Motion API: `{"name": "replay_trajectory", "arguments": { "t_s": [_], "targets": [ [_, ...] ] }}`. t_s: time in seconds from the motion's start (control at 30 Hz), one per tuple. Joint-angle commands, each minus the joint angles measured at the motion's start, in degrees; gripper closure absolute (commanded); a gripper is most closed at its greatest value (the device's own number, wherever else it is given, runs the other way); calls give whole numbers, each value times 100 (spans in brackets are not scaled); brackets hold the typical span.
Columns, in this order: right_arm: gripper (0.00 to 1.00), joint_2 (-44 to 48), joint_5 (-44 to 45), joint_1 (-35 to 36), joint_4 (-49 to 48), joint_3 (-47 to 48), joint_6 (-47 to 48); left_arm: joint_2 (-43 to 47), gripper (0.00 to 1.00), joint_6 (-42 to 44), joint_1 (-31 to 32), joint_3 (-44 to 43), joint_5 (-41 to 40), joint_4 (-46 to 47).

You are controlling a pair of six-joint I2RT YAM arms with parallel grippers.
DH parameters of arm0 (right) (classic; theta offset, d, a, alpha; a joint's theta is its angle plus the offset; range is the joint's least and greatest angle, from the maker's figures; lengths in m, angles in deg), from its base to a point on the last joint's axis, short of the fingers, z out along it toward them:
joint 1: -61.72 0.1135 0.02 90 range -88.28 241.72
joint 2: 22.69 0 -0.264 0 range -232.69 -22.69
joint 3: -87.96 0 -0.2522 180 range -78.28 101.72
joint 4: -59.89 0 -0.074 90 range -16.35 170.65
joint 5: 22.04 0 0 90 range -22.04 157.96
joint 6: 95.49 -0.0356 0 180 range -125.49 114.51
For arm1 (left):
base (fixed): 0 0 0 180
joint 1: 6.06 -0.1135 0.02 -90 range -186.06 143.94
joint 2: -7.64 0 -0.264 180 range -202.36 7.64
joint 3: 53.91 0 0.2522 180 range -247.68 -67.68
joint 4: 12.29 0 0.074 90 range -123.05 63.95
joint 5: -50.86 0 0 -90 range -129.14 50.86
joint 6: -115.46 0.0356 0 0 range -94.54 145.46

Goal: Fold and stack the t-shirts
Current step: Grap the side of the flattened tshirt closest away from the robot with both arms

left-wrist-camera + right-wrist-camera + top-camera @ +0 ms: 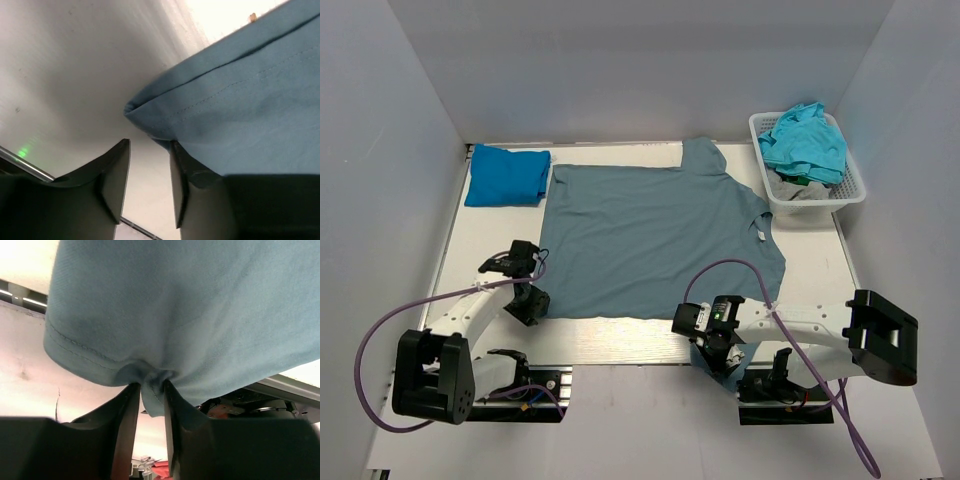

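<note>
Big grey-blue t-shirt (650,240) lies spread flat mid-table, long axis running L–R: hem to the left, neck w/ small white label (757,232) to the right, one sleeve pointing to the far side, the other at near right. Left gripper (532,302) is at the near-left hem corner. In its wrist view the jaws stand apart w/ table showing thru the gap, and the cloth corner rests on the tip of one finger (192,175), not pinched. Right gripper (712,340) is at the shirt's near-right edge, jaws clamped on a puckered bit of stitched edge, cloth bunched between them. Surface is a white table (480,240) w/ a metal strip (620,340) along the near edge, boxed in by plain pale-grey walls (620,70) left, far & right. Bright blue t-shirt (507,175) sits folded at far left, just beside the hem. Turquoise t-shirts (805,140) are heaped in a white mesh basket (855,192) at far right. Grey-blue fabric looks smooth, few wrinkles, stitch line visible along the hem.
</note>
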Motion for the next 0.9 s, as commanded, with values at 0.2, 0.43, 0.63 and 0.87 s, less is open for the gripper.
{"name": "replay_trajectory", "arguments": {
  "t_s": [0.2, 0.43, 0.63, 0.87],
  "targets": [
    [88, -62, 99, -5, -2, 122, -14, 10, 84, -42, -40, 62, -15, 263],
    [100, 60, 450, -13, 68, 166, -207, 71, 100, -42, -40, 115, -121, 316],
    [100, 280, 722, -118, 174, 675, -278, 589, 100, 177, 74, 115, -121, 474],
    [100, 455, 996, -461, 385, 984, -401, 704, 100, 310, 74, -157, -226, 316]
  ]
}}
